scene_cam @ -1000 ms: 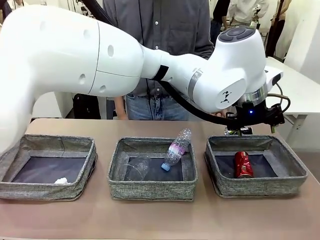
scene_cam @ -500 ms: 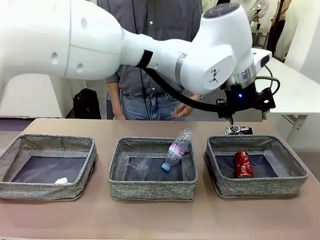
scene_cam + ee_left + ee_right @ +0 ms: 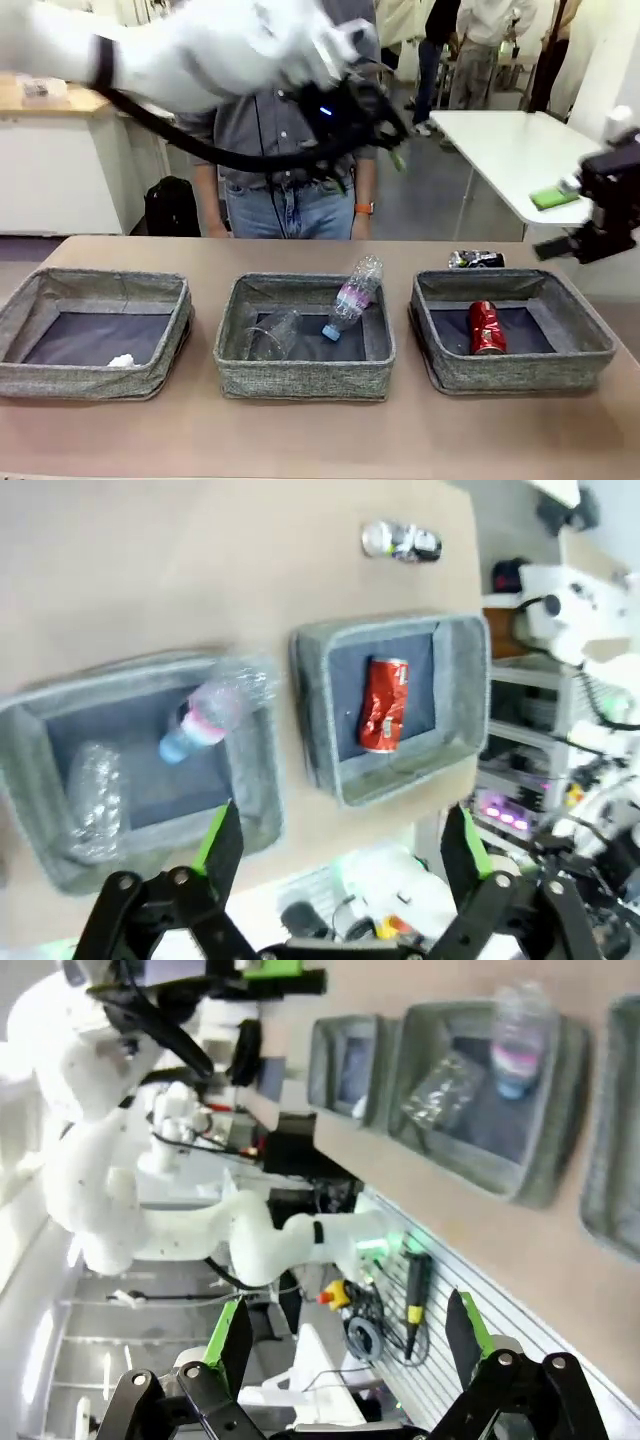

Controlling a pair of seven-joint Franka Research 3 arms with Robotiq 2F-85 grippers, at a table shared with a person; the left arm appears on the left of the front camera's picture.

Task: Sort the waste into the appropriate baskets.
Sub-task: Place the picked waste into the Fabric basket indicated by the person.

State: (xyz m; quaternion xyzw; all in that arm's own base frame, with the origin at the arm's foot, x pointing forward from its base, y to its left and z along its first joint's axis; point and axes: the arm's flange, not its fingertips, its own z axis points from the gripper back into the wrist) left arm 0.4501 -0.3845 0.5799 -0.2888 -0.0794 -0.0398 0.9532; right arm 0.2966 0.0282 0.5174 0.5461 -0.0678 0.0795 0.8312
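The left gripper (image 3: pixel 340 850) is seen with its jaws spread wide and nothing between the green pads; in the front view it is raised high above the table, blurred, in front of the person (image 3: pixel 290 150) standing at the far side. The right gripper (image 3: pixel 350 1335) is likewise released and empty, its green pads well apart; in the front view it is seen at the right edge, above and beside the right basket (image 3: pixel 590 350).

Three grey woven baskets are lined up on the table (image 3: pixel 320 440). In the left basket (image 3: pixel 60 380) a small white paper ball (image 3: pixel 121 361) is lying near the front wall. In the middle basket (image 3: pixel 300 385) a clear plastic cup (image 3: pixel 272 335) is lying on its side, and a clear plastic bottle (image 3: pixel 352 296) is propped against the far right rim, its blue cap down on the dark bottom. A red can (image 3: pixel 486 328) is lying flat in the right basket. A dark can (image 3: pixel 476 260) is lying on its side on the table just behind the right basket, outside it.
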